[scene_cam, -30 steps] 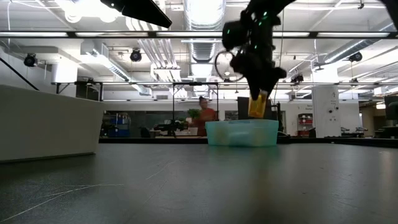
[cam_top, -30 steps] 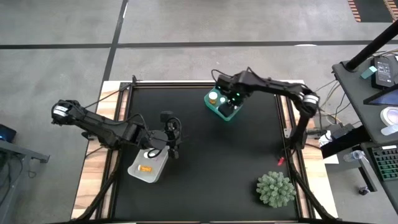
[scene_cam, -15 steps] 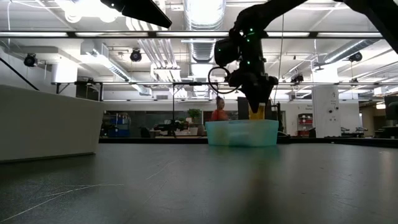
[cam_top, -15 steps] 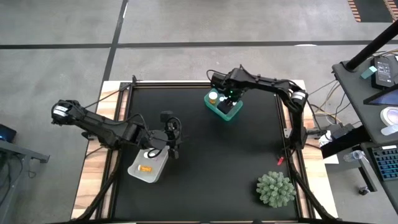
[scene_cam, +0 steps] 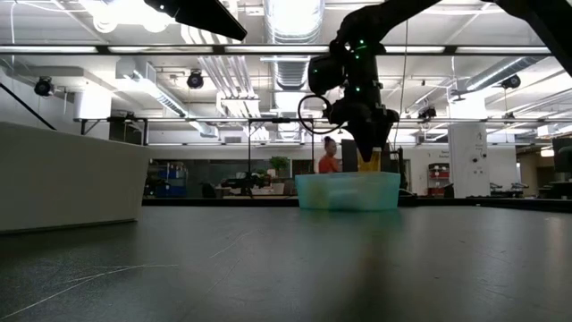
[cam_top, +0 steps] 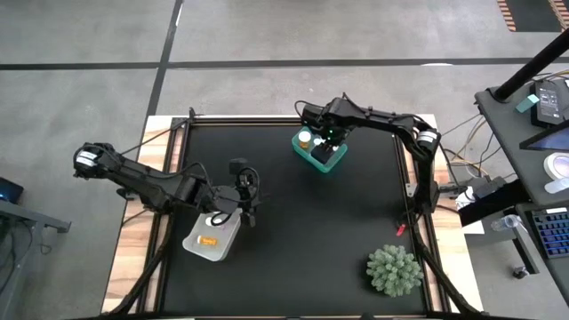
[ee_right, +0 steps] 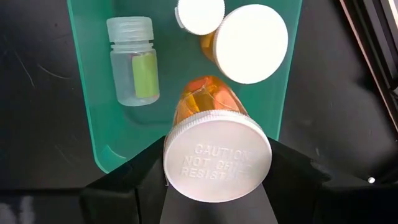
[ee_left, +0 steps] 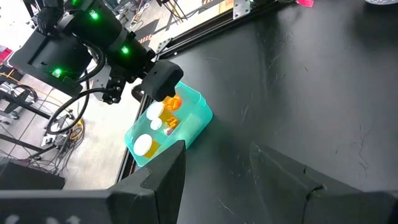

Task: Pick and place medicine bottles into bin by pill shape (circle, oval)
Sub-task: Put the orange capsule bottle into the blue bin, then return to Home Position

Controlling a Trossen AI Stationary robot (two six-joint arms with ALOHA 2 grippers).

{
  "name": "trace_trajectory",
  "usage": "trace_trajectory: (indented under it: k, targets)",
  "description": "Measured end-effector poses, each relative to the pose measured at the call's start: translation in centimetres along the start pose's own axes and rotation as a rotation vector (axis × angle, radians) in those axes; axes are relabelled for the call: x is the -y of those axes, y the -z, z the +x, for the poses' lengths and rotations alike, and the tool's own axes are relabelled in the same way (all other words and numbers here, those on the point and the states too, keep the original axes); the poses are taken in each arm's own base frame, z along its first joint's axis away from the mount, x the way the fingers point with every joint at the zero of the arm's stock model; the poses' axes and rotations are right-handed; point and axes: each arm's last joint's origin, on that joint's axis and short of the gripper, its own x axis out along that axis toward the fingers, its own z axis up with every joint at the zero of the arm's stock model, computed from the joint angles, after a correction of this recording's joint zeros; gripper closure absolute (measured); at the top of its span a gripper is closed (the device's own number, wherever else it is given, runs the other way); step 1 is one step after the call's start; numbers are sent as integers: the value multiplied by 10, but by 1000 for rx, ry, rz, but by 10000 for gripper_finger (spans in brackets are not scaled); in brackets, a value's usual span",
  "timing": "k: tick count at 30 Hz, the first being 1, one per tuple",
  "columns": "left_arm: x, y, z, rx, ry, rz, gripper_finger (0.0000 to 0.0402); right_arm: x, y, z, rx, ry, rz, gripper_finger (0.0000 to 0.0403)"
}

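Your right gripper (ee_right: 214,186) jaws grip one amber bottle (ee_right: 211,118) over the green bin (ee_right: 93,124), which holds three bottles (left gripper (ee_left: 217,180) jaws open).

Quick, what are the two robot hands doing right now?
Left gripper: open, empty.
Right gripper: shut on an amber bottle with a white cap, over the green bin.

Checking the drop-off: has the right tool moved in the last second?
Yes. The right tool has come down toward the green bin, with the orange bottle now dipping behind the bin's rim.
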Motion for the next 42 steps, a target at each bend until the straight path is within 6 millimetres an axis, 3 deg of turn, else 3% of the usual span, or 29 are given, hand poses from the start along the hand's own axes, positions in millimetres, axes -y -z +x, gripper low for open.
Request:
trace_trajectory:
  k: [13, 26, 30, 35, 42]
  targets:
    - [0, 0, 0, 0, 0, 0, 237, 1, 0, 0, 8, 26, -1, 190]
    - [0, 1, 0, -5, 1, 4, 237, 1, -1, -3, 17, 24, 27, 120]
    - [3, 5, 1, -14, 6, 14, 237, -5, 5, -22, 91, 8, 19, 115]
    - [1, 12, -8, -2, 12, 12, 237, -29, 25, -58, 273, -40, -59, 126]
    - [2, 17, -30, 95, 42, -18, 237, -71, 74, -103, 654, -123, -226, 146]
